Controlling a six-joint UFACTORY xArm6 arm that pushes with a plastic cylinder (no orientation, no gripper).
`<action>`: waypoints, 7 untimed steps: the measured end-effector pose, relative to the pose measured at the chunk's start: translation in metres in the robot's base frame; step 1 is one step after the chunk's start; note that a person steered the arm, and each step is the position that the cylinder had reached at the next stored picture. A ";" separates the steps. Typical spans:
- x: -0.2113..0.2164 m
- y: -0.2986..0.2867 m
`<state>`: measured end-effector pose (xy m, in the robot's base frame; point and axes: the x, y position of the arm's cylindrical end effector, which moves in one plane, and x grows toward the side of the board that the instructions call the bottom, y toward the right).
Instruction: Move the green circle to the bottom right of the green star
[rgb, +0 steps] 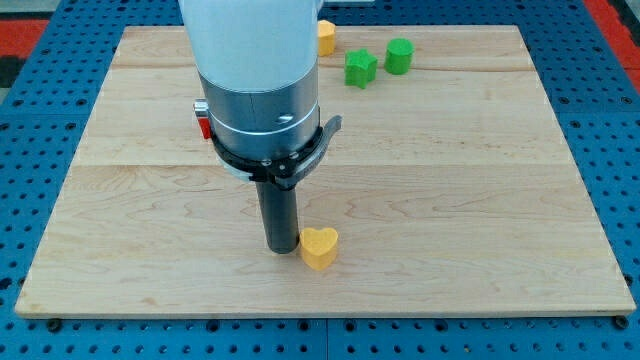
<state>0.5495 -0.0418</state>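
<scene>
- Two green blocks sit at the far side of the tabletop (480, 190), right of the arm's body: the green star (360, 68) and, just beside it on its right and slightly farther back, the green circle (399, 55)
- Both stand apart from each other, with a narrow gap between them
- My tip (281, 248), the only tool here, is a plain rod with no jaws to spread or press together; it pinches nothing
- It stands on the near half, well apart from both green blocks
- Touching or almost touching its right side lies a yellow heart (319, 248)
- Another yellow block (325, 38), shape unclear, peeks out behind the arm at the far edge
- Some red block (203, 126) shows at the arm's left, mostly hidden
</scene>
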 end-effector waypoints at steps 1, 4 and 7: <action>-0.004 -0.003; -0.124 0.155; -0.322 0.216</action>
<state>0.2275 0.1740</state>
